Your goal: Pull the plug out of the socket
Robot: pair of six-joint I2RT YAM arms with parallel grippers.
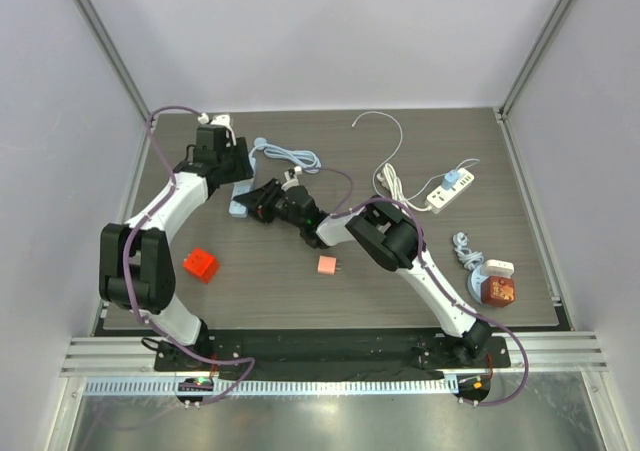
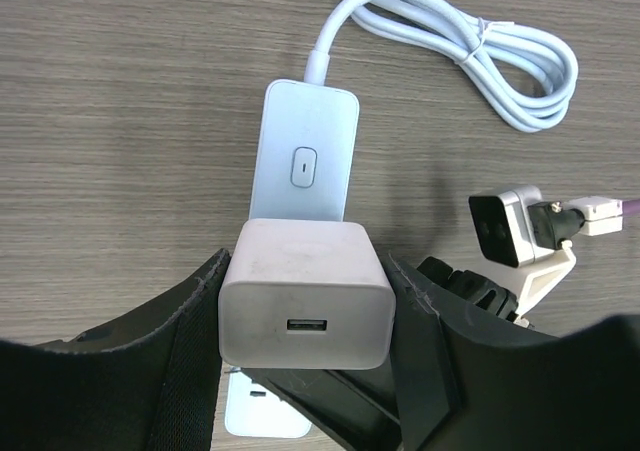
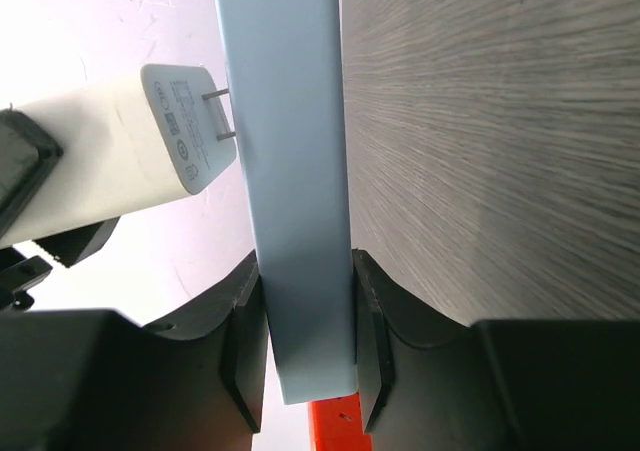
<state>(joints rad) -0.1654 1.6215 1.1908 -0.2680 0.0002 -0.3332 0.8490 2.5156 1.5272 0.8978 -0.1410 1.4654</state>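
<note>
Red block front-left on counter; pink adapter mid; white power strip and loose white cable far right; grey coiled cord beside brown-white charger.

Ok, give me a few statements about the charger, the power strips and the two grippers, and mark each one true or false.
1. The left gripper is shut on the white charger. True.
2. The right gripper is open, clear of the blue power strip. False: its fingers clamp the strip's two sides.
3. The charger sits flush against the blue power strip. False: the right wrist view shows a gap with its prongs bare.
4. A white power strip lies on the table's right side. True.
</note>
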